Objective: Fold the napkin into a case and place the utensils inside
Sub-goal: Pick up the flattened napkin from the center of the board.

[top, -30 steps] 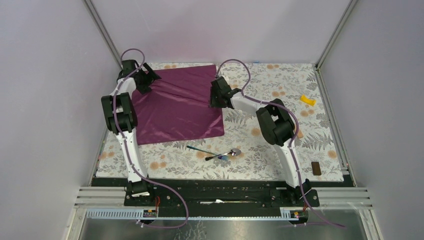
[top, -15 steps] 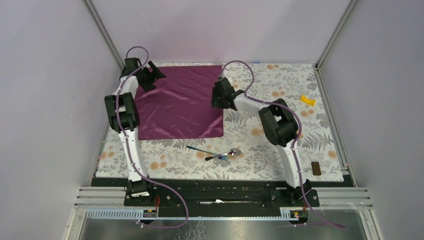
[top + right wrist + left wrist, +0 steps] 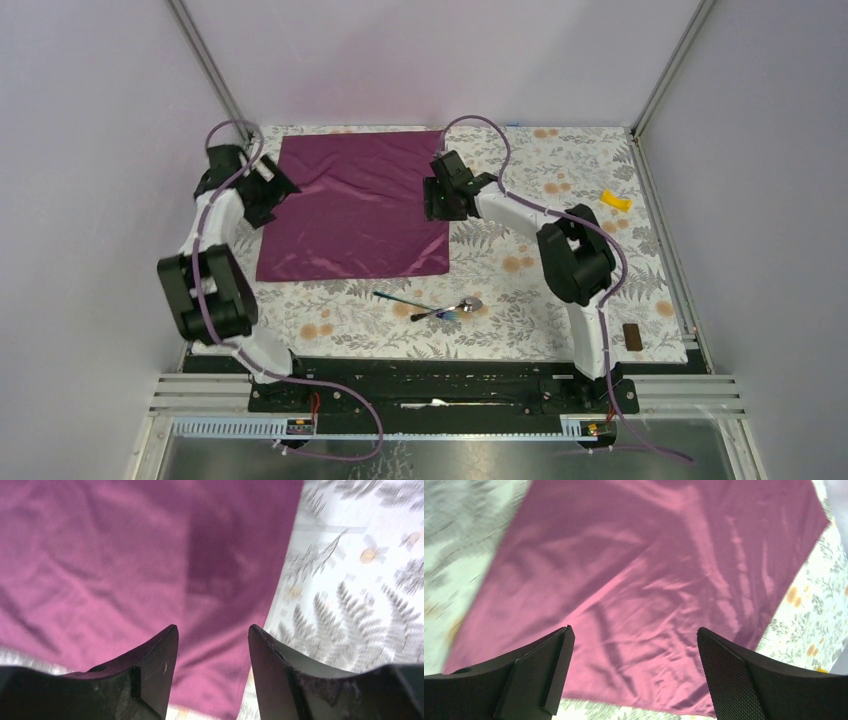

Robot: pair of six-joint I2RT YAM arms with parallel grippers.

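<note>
From above, the napkin lies spread flat on the floral tablecloth at the far left of the table, unfolded, so no case exists yet. It sits squarely between the two arms. The left gripper hangs at its left edge, about midway along that side, and the right gripper hangs at its right edge opposite. The cloth therefore lies rightward from the left gripper and leftward from the right one, with its side edges running far to near. The utensils rest just in front of the cloth's near hem: the spoon and the bluish-handled piece, both lying roughly left to right. Their ends seem to meet, though I can't say for sure at this size. The right arm is the nearer to them. A yellow piece and a brown block sit off to the right. From the left wrist, the left gripper has its jaws wide apart and empty, and the wrinkled napkin fills the view beneath. From the right wrist, the right gripper is likewise spread and holds nothing, while the edge of the napkin runs just under the gap between its jaws. I judge that either gripper need only drop to pinch its own edge for a first fold.
</note>
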